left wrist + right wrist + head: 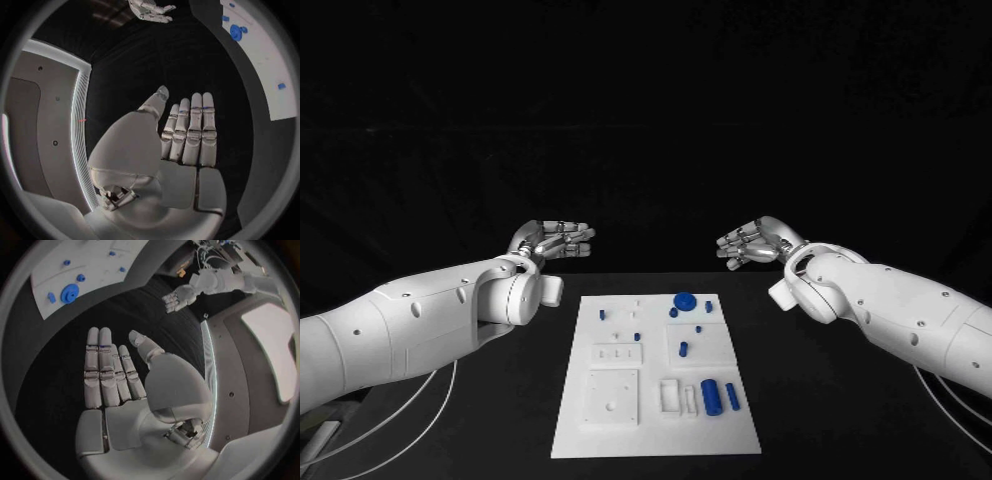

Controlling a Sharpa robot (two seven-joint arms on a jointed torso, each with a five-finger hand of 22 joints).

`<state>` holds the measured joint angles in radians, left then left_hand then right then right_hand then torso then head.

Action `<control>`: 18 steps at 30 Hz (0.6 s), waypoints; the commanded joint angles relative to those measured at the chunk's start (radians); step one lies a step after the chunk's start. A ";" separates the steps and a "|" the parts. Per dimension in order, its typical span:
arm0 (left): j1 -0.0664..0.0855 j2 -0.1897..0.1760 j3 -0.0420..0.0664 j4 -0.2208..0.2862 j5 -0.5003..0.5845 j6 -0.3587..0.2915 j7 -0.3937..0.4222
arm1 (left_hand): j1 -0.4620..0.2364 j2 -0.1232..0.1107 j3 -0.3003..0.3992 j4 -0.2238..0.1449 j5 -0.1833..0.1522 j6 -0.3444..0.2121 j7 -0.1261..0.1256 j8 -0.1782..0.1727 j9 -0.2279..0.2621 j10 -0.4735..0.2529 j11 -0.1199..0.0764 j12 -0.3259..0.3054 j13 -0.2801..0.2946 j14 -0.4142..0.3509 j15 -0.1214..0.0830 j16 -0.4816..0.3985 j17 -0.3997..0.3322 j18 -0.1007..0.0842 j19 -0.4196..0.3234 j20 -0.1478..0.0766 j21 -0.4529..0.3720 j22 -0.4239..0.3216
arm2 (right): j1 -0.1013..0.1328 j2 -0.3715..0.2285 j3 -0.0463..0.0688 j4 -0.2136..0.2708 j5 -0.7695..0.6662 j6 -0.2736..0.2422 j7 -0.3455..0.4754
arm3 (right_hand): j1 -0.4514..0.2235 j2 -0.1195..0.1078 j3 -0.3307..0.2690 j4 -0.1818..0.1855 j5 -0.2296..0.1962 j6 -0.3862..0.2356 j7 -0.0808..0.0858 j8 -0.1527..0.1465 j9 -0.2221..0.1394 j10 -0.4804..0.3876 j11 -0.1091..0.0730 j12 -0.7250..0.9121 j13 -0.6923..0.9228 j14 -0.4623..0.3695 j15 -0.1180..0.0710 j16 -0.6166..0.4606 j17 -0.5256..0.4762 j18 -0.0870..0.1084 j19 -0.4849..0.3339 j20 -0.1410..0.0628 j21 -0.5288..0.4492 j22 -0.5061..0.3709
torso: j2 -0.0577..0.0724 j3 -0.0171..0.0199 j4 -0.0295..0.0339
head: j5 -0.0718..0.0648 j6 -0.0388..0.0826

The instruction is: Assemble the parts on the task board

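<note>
- Head view: the task board [656,375], a flat white plate with shallow rectangular recesses, is seen lying in the middle of the black desk [848,400]. The parts are scattered over it: a round blue disc [685,299] near the board's far edge, small blue pegs [682,349] around its middle, and two longer blue cylinders [711,395] lying on their sides near its near edge beside a white block [669,393]. Most pieces appear loose rather than seated, so the assembly is judged barely begun, if at all.
- Head view: the left hand [554,241] and the right hand [756,243] are held raised beyond the board's far edge, one to each side, well apart from it. Nothing is gripped by either.
- Left wrist view: the left hand [181,140] is shown with smooth silver fingers straight and laid side by side, the thumb set apart, the palm empty. The board [275,65] is seen off to one side, matte white, with the blue disc [236,32] on it.
- Right wrist view: the right hand [119,375] is shown likewise flat, fingers together, thumb apart, nothing held. The board [87,265] carries the ridged blue disc [69,291] and small blue pegs [80,277].
- Everything is judged left to do: each part must yet be picked and seated.
</note>
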<state>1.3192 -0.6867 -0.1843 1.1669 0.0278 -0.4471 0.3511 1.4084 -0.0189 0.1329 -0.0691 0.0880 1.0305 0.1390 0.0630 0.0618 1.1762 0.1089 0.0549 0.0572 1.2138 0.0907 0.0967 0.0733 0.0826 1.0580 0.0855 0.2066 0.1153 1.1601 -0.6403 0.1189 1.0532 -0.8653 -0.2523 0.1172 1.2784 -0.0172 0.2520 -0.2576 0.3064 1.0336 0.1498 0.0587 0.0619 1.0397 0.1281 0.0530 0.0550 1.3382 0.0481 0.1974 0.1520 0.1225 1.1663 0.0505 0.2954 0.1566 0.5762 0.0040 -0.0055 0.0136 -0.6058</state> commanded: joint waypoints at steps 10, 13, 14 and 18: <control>0.042 -0.095 0.001 0.213 -0.065 0.090 0.026 | -0.042 -0.004 0.043 -0.052 0.001 0.003 0.000 0.001 0.001 0.006 -0.002 0.003 0.000 0.014 -0.003 -0.003 -0.003 -0.024 -0.050 -0.016 0.073 0.046 | 0.000 0.035 0.001 0.033 -0.750 -0.025 -0.073 | -0.016 -0.078 0.098 -0.026 -0.003 0.081 -0.033 0.003 0.002 0.083 -0.037 0.005 0.003 0.118 -0.064 0.579 0.442 0.047 0.150 -0.085 0.438 0.368 | 0.085 0.0251 0.0403 | -0.028 0.030; 0.046 -0.107 0.002 0.251 -0.069 0.098 0.020 | -0.047 -0.004 0.042 -0.057 0.001 0.002 0.000 0.002 0.001 0.006 -0.002 0.003 0.000 0.014 -0.003 -0.003 -0.003 -0.024 -0.054 -0.016 0.080 0.049 | 0.000 0.046 0.001 0.035 -0.823 -0.043 -0.093 | -0.005 -0.090 0.098 -0.026 -0.017 0.075 -0.033 0.003 0.002 0.068 -0.033 0.005 0.003 0.119 -0.056 0.591 0.440 0.048 0.157 -0.079 0.447 0.390 | 0.101 0.0294 0.0518 | -0.038 0.037; 0.047 -0.109 0.002 0.257 -0.069 0.099 0.019 | -0.048 -0.005 0.042 -0.057 0.001 0.001 0.000 0.001 0.001 0.006 -0.002 0.003 0.000 0.014 -0.003 -0.003 -0.003 -0.024 -0.054 -0.016 0.080 0.049 | 0.000 0.049 0.001 0.034 -0.836 -0.045 -0.097 | 0.001 -0.098 0.094 -0.026 -0.024 0.064 -0.030 0.003 0.002 0.059 -0.030 0.005 0.004 0.119 -0.055 0.593 0.439 0.049 0.160 -0.078 0.448 0.394 | 0.105 0.0309 0.0532 | -0.038 0.037; 0.055 -0.115 0.003 0.283 -0.072 0.106 0.013 | -0.052 -0.005 0.040 -0.056 0.000 -0.001 0.001 0.001 0.001 0.005 -0.001 0.003 0.000 0.014 -0.003 -0.003 -0.003 -0.024 -0.055 -0.015 0.081 0.050 | 0.000 0.069 0.001 0.025 -0.898 -0.053 -0.116 | 0.023 -0.104 0.071 -0.021 -0.030 0.060 -0.025 0.003 0.002 0.045 -0.026 0.005 0.004 0.110 -0.057 0.612 0.424 0.056 0.173 -0.079 0.434 0.425 | 0.123 0.0370 0.0622 | -0.053 0.034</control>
<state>1.3694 -0.8018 -0.1837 1.4418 -0.0263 -0.3766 0.3609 1.3649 -0.0256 0.1761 -0.1204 0.0880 1.0340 0.1356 0.0629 0.0615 1.1776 0.1076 0.0549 0.0571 1.2221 0.0893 0.0967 0.0707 0.0759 1.0111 0.0712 0.2842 0.1638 1.1598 -0.5735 0.1194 1.0805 -1.6285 -0.2826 0.0402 1.2940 -0.1227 0.3271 -0.2786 0.2780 1.1001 0.1243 0.0587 0.0628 1.0915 0.1018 0.0529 0.0575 1.4545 -0.0090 0.8065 0.5777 0.1629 1.3367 -0.0268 0.7320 0.5791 0.6792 0.0345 0.0455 -0.0294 -0.5707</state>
